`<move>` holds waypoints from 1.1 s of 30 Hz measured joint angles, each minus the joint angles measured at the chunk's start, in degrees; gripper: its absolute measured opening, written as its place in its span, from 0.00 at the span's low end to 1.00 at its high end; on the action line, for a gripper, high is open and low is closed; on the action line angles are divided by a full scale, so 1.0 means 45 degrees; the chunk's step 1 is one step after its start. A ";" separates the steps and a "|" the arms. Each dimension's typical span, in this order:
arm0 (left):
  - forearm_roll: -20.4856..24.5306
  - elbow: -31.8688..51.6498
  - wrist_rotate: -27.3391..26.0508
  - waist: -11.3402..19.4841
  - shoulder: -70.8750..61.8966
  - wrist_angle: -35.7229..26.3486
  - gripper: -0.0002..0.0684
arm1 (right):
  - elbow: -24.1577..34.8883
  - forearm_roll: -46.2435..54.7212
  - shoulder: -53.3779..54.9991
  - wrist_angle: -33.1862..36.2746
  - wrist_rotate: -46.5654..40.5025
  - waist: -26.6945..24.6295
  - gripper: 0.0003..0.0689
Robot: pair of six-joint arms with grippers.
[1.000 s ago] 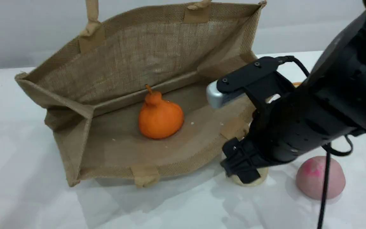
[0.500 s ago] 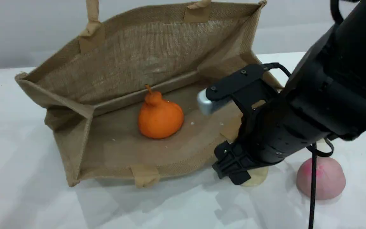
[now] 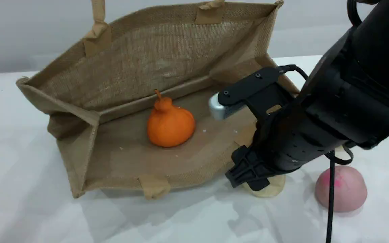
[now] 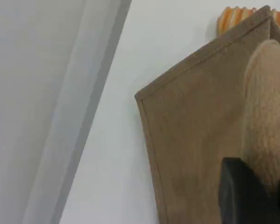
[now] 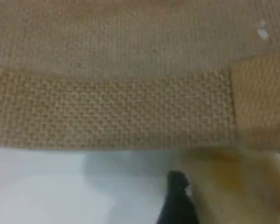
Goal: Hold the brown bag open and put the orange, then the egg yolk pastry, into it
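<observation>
The brown bag (image 3: pixel 140 60) lies open on its side, mouth toward the camera. The orange (image 3: pixel 170 125) rests inside on the lower wall. One beige handle (image 3: pixel 97 13) runs up out of the scene view. In the left wrist view my left gripper (image 4: pixel 265 191) is shut on a beige handle (image 4: pixel 266 107) beside the bag's outer panel (image 4: pixel 196 140). My right gripper (image 3: pixel 253 177) is down on the egg yolk pastry (image 3: pixel 272 189), just outside the bag's front right rim. One black fingertip (image 5: pixel 177 200) sits next to the blurred pastry (image 5: pixel 238 186). How wide the right jaws stand is hidden.
A pink dome-shaped bun (image 3: pixel 341 192) sits on the white table (image 3: pixel 29 209), right of the pastry. A black cable (image 3: pixel 329 202) hangs in front of it. An orange-striped loaf (image 4: pixel 233 18) peeks out to the right of the bag. The right arm's body (image 3: pixel 333 111) overhangs the bag's right end.
The right arm has shifted left and settled lower over the pastry, so more of the pastry's right side now shows. The bag, orange and pink bun have not moved.
</observation>
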State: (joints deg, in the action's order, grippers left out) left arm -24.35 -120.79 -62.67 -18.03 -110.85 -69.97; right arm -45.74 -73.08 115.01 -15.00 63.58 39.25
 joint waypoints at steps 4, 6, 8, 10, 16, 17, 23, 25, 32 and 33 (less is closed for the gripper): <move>0.0000 0.0000 0.0000 0.0000 0.0000 0.0000 0.13 | 0.0000 0.0039 0.0286 0.0068 0.0000 0.0000 0.57; 0.0000 0.0000 0.0000 0.0000 0.0000 0.0000 0.13 | -0.0004 0.0103 0.0542 0.0036 0.0000 0.0000 0.54; 0.0000 0.0000 0.0000 0.0000 0.0000 0.0000 0.13 | -0.0015 0.0106 0.0650 -0.0001 0.0000 0.0000 0.53; 0.0009 0.0000 0.0000 0.0000 0.0000 0.0000 0.13 | -0.0015 0.0106 0.0665 0.0017 0.0000 0.0000 0.51; 0.0009 0.0000 0.0000 0.0000 0.0000 0.0000 0.13 | -0.0015 0.0069 0.0665 0.0069 -0.0014 0.0000 0.32; 0.0009 0.0000 0.0000 0.0000 0.0000 0.0000 0.13 | -0.0015 0.0054 0.0665 0.0069 -0.0014 0.0000 0.27; 0.0009 0.0000 0.0000 0.0000 0.0000 0.0000 0.13 | 0.0027 0.0015 0.0645 0.0083 -0.0014 0.0000 0.08; 0.0009 0.0000 0.0000 0.0000 0.0000 0.0000 0.13 | 0.0144 -0.0046 0.0508 0.0083 -0.0001 0.0000 0.06; -0.0003 0.0000 -0.0011 0.0000 0.0000 0.0000 0.13 | 0.1177 -0.0622 -0.0794 0.0083 0.0026 0.0016 0.05; -0.0003 0.0000 -0.0011 0.0000 0.0000 0.0000 0.13 | 0.1368 -0.0694 -0.1058 0.0083 0.0026 0.0016 0.05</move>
State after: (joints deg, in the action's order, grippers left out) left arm -24.36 -120.79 -62.72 -18.03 -110.85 -69.97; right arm -39.58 -76.20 110.25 -14.62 63.70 39.32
